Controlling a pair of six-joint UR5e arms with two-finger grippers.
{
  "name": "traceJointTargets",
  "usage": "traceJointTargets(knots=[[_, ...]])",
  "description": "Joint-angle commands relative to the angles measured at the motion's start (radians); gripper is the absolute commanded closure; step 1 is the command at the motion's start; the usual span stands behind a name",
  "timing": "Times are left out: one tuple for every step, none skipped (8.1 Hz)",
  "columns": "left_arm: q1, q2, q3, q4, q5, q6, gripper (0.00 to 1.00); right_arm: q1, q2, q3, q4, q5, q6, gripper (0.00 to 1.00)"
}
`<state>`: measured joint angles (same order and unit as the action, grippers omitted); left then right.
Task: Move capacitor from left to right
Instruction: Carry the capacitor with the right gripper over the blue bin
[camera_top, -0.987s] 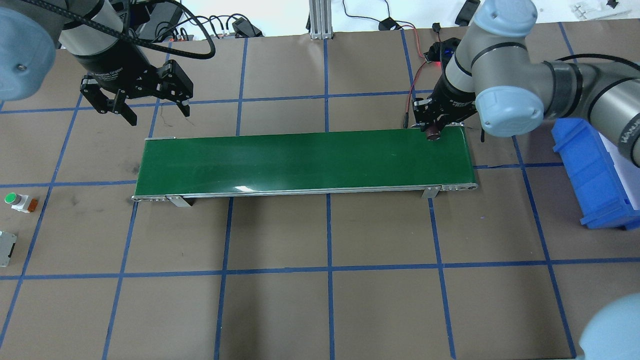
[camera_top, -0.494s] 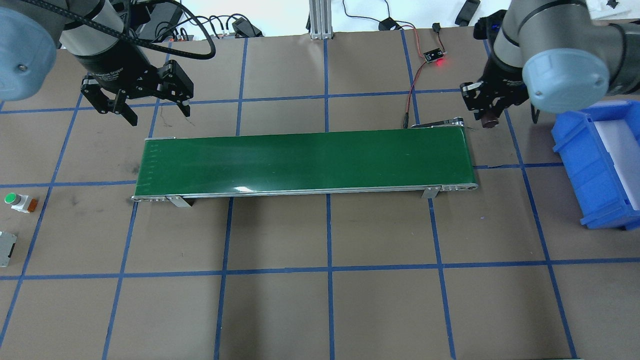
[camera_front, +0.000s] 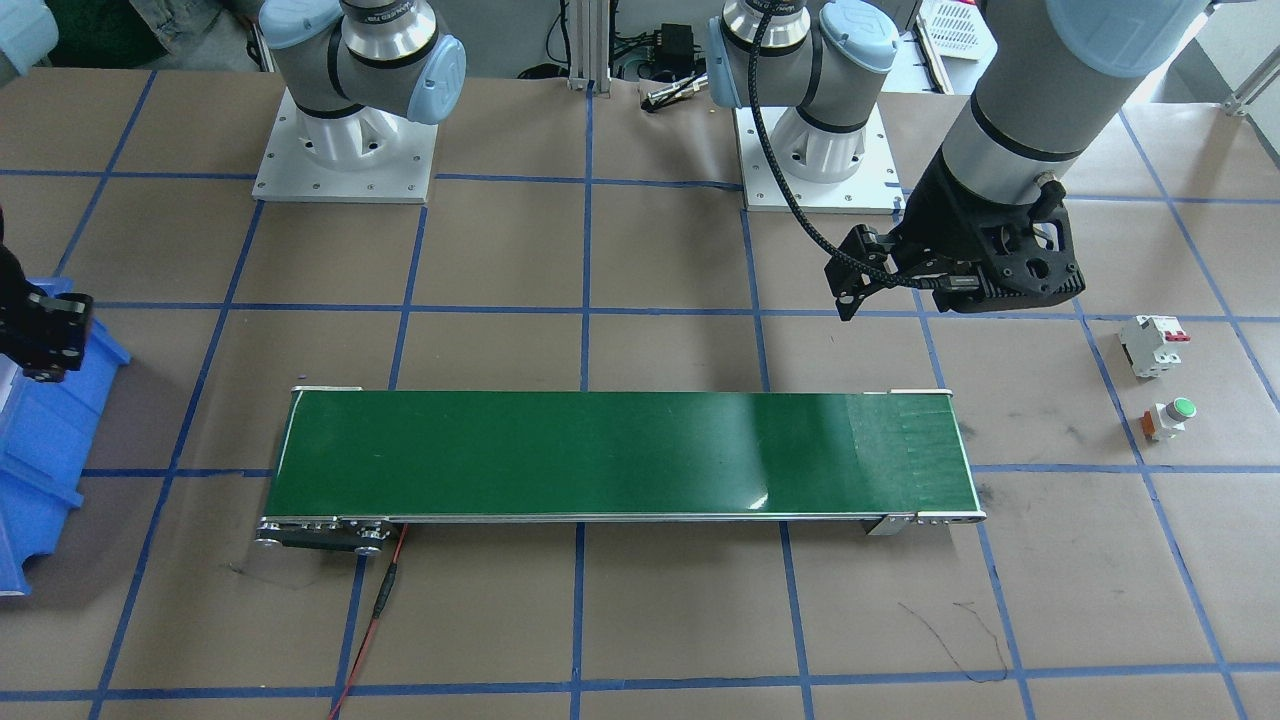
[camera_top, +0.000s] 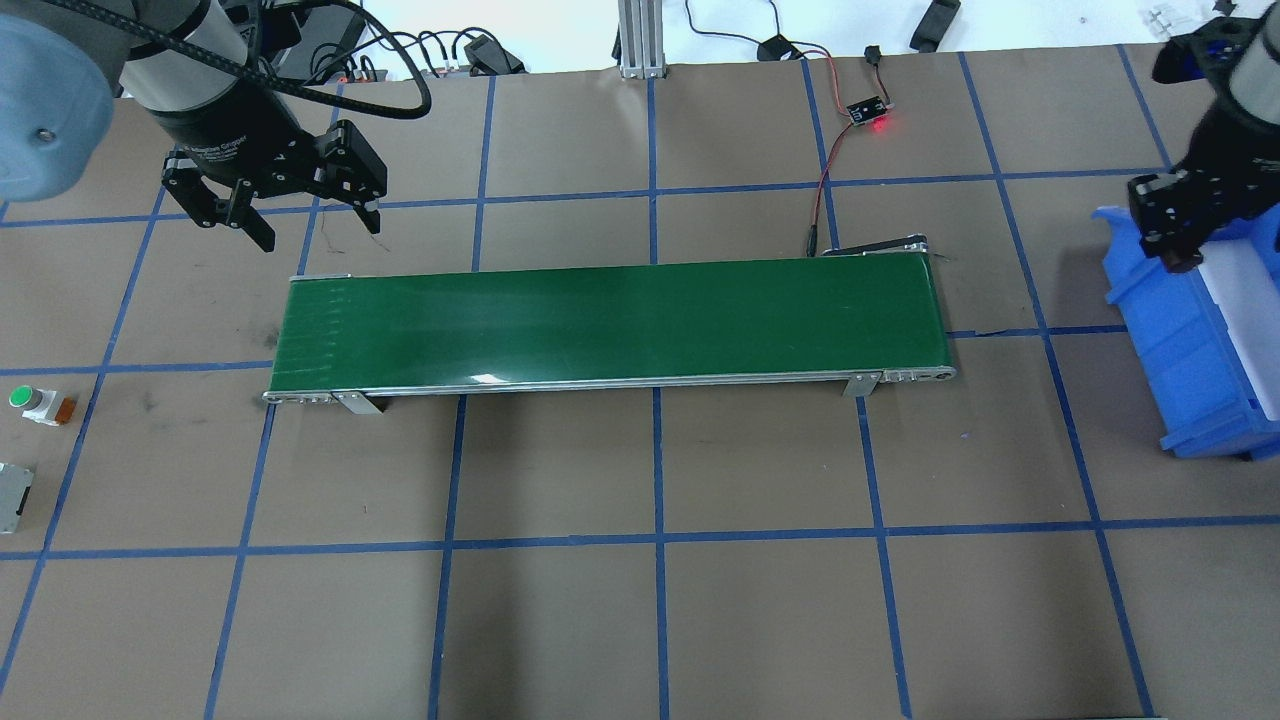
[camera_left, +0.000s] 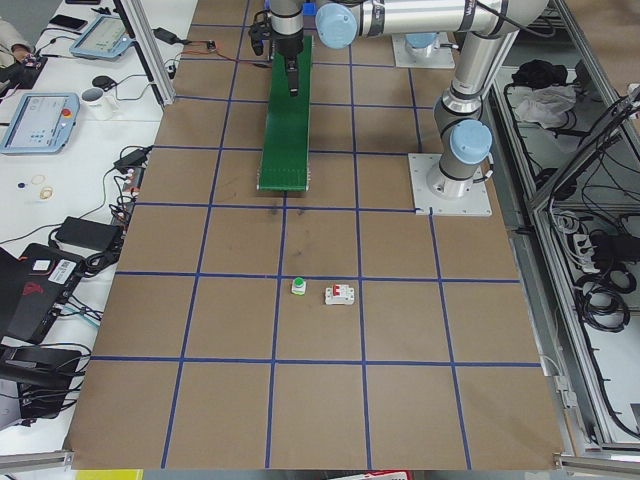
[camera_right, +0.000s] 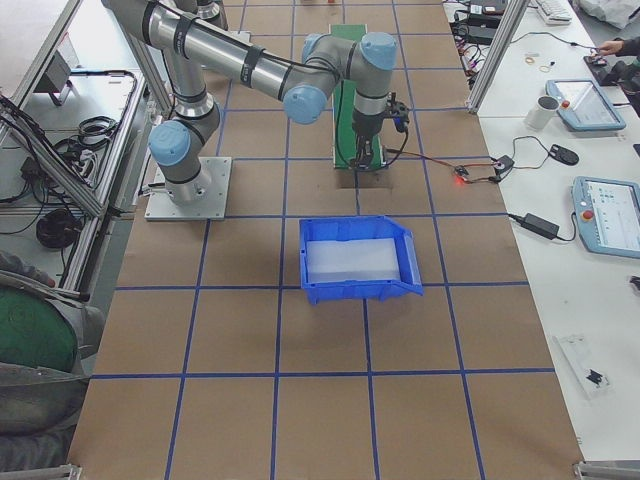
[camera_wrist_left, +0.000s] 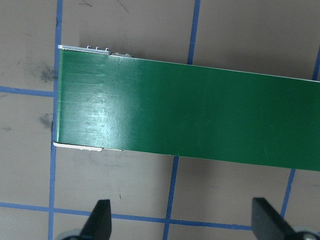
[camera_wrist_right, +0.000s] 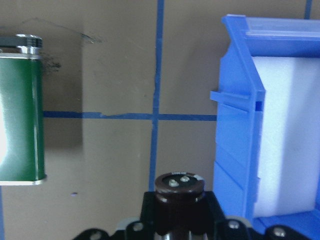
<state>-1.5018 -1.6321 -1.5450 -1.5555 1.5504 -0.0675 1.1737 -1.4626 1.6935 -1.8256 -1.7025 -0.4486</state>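
Observation:
The capacitor (camera_wrist_right: 179, 192), a stubby dark cylinder with two terminals on its top, is clamped in my right gripper (camera_top: 1178, 252). The gripper holds it in the air at the left rim of the blue bin (camera_top: 1190, 350), just outside the rim in the right wrist view. The bin's white foam floor (camera_wrist_right: 285, 130) lies to the right of it. My left gripper (camera_top: 318, 228) is open and empty. It hovers just beyond the left end of the green conveyor belt (camera_top: 610, 320); its two fingertips (camera_wrist_left: 100, 220) show wide apart in the left wrist view.
A green-capped push button (camera_top: 28, 400) and a white circuit breaker (camera_front: 1150, 345) lie on the table at my far left. A small sensor board with a red light (camera_top: 868, 112) and its wires sit behind the belt's right end.
My right gripper has carried the capacitor from the belt's right end rightward to the blue bin's rim. The left arm has not moved.

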Motion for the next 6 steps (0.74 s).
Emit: traceJointTargets(knots=[[0.000, 0.000, -0.001, 0.000, -0.001, 0.000, 0.00, -0.199, 0.007, 0.003, 0.005, -0.011, -0.235, 1.00], [0.000, 0.000, 0.000, 0.000, -0.001, 0.000, 0.00, -0.256, 0.017, 0.006, 0.006, -0.002, -0.290, 1.00], [0.000, 0.000, -0.001, 0.000, -0.001, 0.000, 0.00, -0.281, 0.062, 0.005, -0.006, 0.000, -0.321, 1.00], [0.000, 0.000, -0.001, 0.000, -0.001, 0.000, 0.00, -0.293, 0.103, 0.005, -0.050, 0.000, -0.323, 1.00], [0.000, 0.000, -0.001, 0.000, -0.001, 0.000, 0.00, -0.293, 0.129, 0.006, -0.090, 0.001, -0.323, 1.00], [0.000, 0.000, -0.001, 0.000, -0.001, 0.000, 0.00, -0.295, 0.171, 0.005, -0.127, 0.003, -0.323, 1.00]])
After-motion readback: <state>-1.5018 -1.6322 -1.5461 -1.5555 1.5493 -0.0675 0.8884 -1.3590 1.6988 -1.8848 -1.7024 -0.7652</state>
